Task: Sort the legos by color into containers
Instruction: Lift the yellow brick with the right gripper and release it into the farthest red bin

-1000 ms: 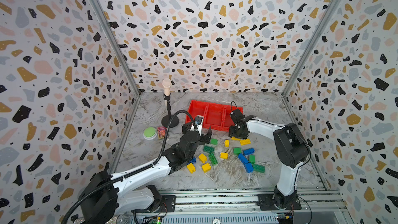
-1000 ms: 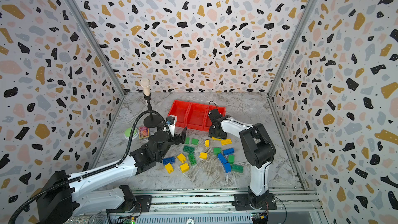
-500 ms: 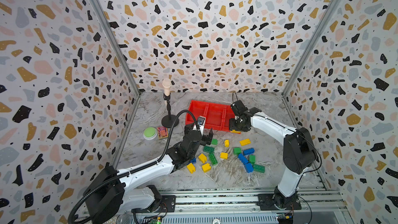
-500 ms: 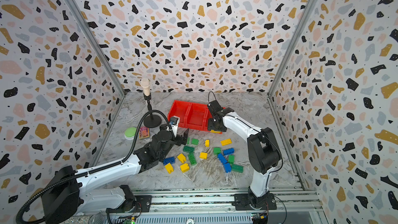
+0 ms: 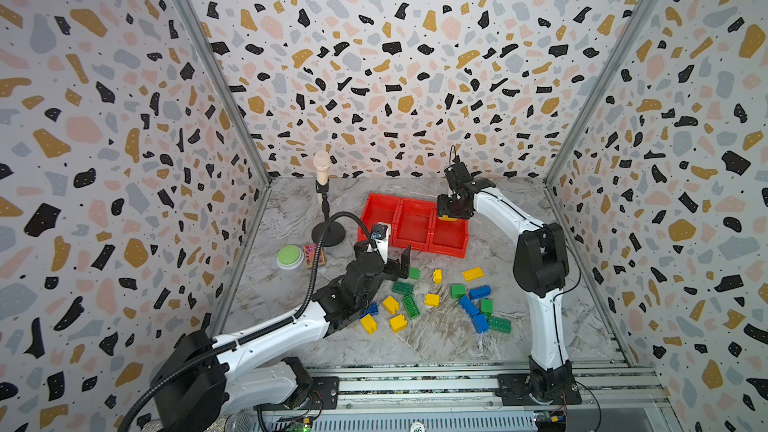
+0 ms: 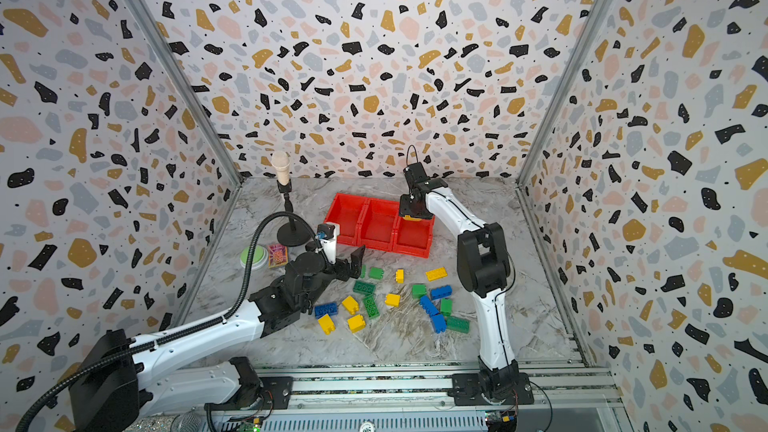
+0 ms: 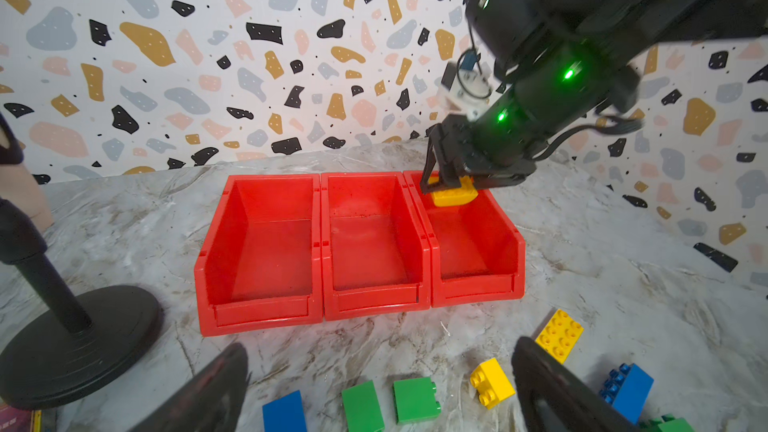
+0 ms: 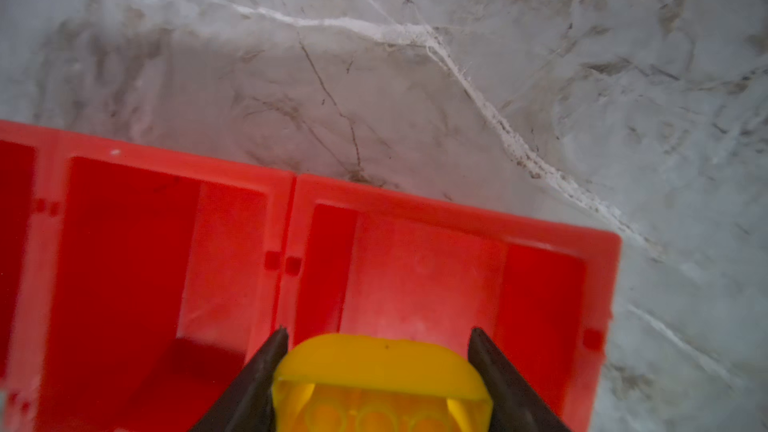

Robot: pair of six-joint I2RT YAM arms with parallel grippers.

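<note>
At the left edge of the marbled desk (image 5: 440,347) a round green button (image 5: 289,255) lies just beside a small patterned box (image 5: 311,254). A black microphone stand (image 5: 328,235) rises close to them. Next comes the left tool (image 5: 384,260), low over the near-left fringe of the bricks, with its jaws spread wide and aimed toward the containers (image 5: 376,218). These are three red open bins joined in a row. In front of them the loose legos (image 5: 432,299), blue, green and yellow, lie scattered on the desk between the two arms. Farthest right, the right tool (image 7: 451,189) reaches over the far end of the rightmost container (image 7: 509,243). Its jaws grip a yellow lego (image 8: 382,371) from both sides. The lego hangs at about rim height above that container's floor.
</note>
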